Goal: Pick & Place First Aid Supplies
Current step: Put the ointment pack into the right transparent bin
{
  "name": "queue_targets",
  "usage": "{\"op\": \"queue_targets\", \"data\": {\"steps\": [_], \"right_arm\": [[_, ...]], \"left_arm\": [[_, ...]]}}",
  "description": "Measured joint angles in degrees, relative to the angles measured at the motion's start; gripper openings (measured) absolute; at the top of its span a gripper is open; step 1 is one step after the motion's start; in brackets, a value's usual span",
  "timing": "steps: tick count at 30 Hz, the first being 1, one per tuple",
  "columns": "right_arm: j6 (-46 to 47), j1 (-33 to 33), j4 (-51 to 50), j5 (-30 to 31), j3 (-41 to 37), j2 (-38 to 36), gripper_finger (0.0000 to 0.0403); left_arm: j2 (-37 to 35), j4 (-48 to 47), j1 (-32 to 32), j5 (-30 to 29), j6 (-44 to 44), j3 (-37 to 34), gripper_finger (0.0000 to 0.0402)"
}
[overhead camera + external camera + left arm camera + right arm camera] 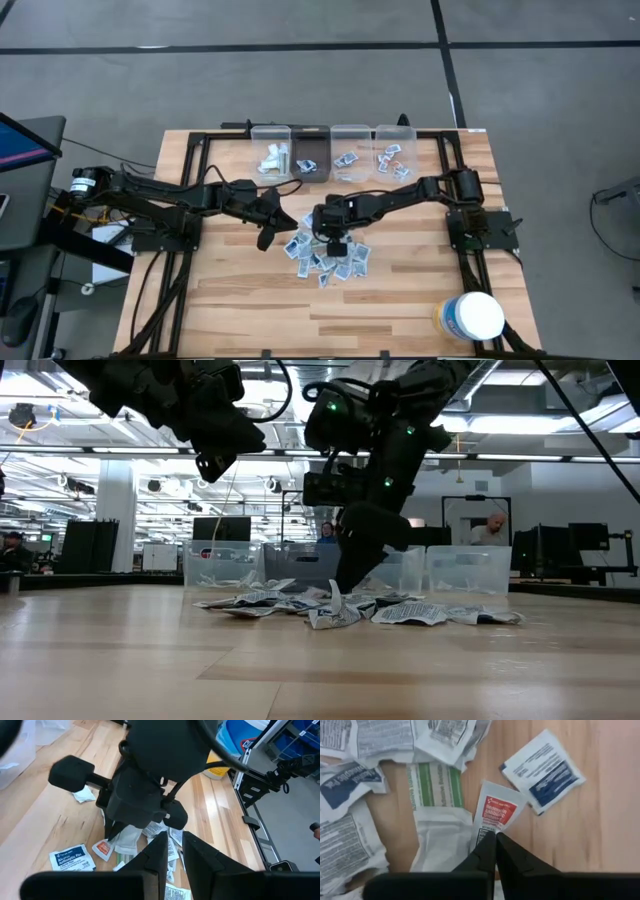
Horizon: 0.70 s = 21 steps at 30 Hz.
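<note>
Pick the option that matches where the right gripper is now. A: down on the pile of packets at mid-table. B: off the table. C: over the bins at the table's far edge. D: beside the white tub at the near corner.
A: the right gripper is down on the pile of packets, its closed tips at a red-print packet.

Right gripper [333, 243] down on packet pile [330, 258], left gripper [268, 236] just beside — four bins [331, 150] behind

Wooden slatted table [230, 300]: bore a heap of packets [330, 257] at centre, three clear bins [332, 152] and a dark one along the far edge, white tub [473, 316] at near right corner.
</note>
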Motion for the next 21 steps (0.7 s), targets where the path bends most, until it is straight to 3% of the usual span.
{"op": "queue_targets", "data": {"steps": [10, 21], "right_arm": [[-0.7, -1.7, -5.9, 2.0, 3.0, -5.4, 0.0001], [-2.2, -5.6, -14.2, 12.8, 3.0, -21.0, 0.0]], "left_arm": [[0.0, -0.4, 0.0, 0.0, 0.0, 0.0, 0.0057], [0.0, -0.7, 0.8, -0.3, 0.2, 0.0, 0.0057]]}}
